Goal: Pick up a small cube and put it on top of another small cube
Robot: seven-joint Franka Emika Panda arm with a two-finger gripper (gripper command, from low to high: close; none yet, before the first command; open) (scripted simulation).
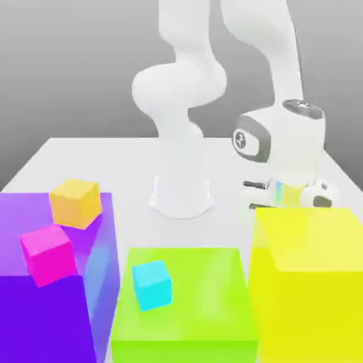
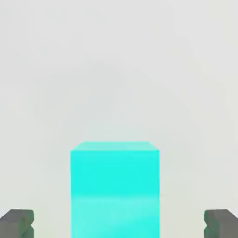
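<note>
Facing a cyan cube (image 2: 115, 188) on the pale table (image 2: 116, 69), I record my gripper (image 2: 119, 225) spread wide, one grey fingertip (image 2: 17, 223) either side of it, touching nothing. Farther off: orange cube (image 1: 74, 202), magenta cube (image 1: 47, 254), second cyan cube (image 1: 152, 284).

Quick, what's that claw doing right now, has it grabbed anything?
Gripper: open, holding nothing; its fingers stand wide apart either side of a cyan cube.
</note>
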